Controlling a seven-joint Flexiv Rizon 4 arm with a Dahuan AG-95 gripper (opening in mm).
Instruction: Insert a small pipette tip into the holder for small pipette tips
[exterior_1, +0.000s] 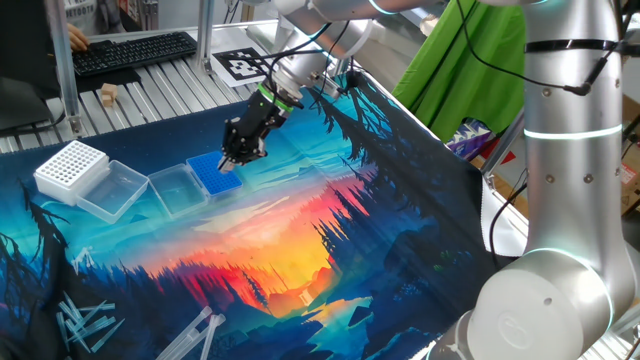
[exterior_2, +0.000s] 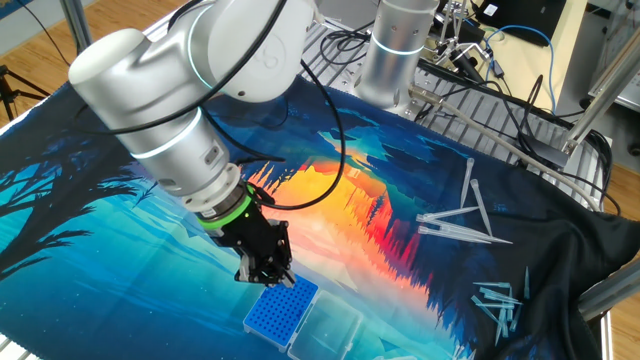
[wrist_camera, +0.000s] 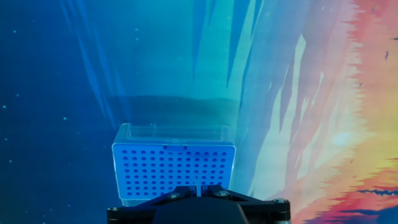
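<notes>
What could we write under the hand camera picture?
The shut hand holds a small pipette tip over the blue holder.

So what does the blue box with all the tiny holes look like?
The blue rack is a small, bright plastic rectangle with a fine grid of little holes on top. Its clear lid is swung open and lies flat beside it. It sits flat on the colourful mat, with the shut gripper just above its near edge.
</notes>
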